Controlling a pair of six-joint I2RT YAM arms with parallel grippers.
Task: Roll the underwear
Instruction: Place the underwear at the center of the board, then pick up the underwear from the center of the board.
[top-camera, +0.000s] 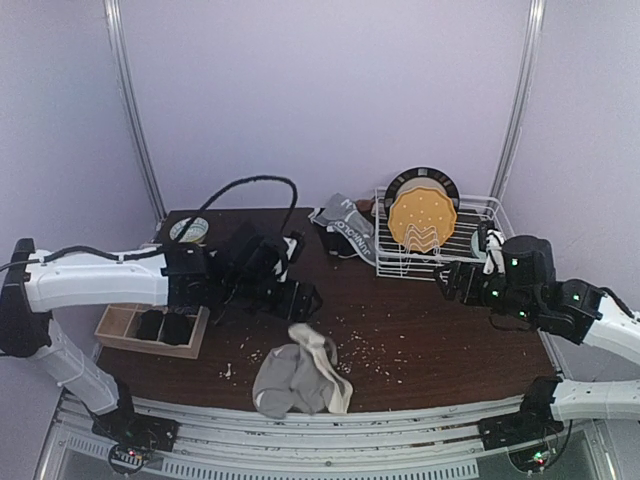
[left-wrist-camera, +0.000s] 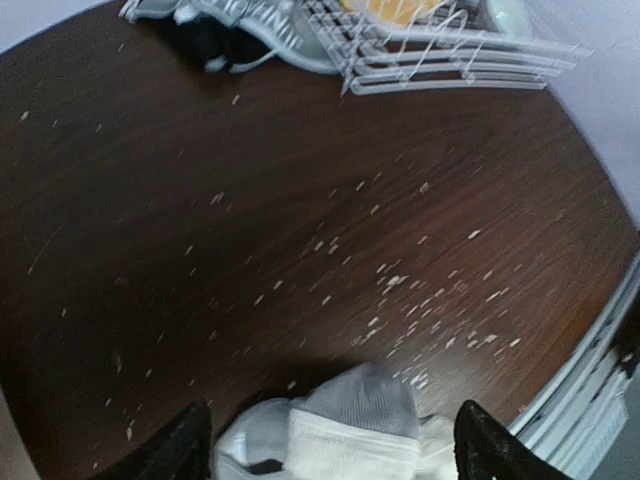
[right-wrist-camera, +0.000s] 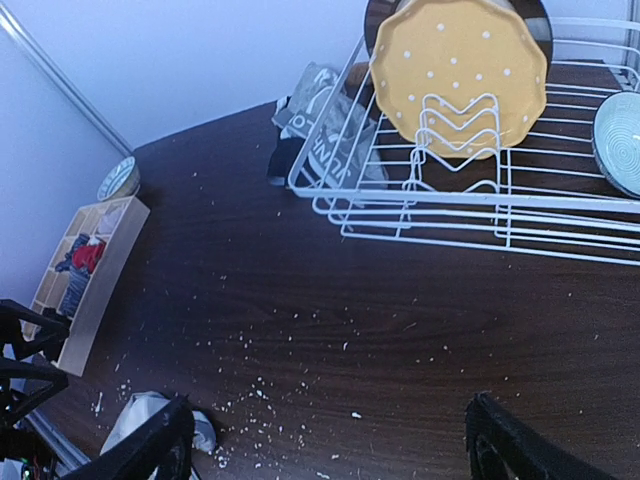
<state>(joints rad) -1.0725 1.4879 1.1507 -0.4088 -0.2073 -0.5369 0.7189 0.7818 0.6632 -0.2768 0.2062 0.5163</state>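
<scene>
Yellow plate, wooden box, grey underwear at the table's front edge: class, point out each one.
yellow plate (right-wrist-camera: 455, 70), right wrist view, centre of its dotted face.
wooden box (top-camera: 140, 345), top view, its near wall.
grey underwear (top-camera: 290, 378), top view, middle of the cloth.

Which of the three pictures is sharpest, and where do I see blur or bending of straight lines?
Right wrist view is sharpest: the yellow plate and its dots read clearly. Left wrist view bends the edge of the table into a curve, and the dish rack is blurred. Top external view is dim and grainy, with the grey underwear soft-edged.
</scene>
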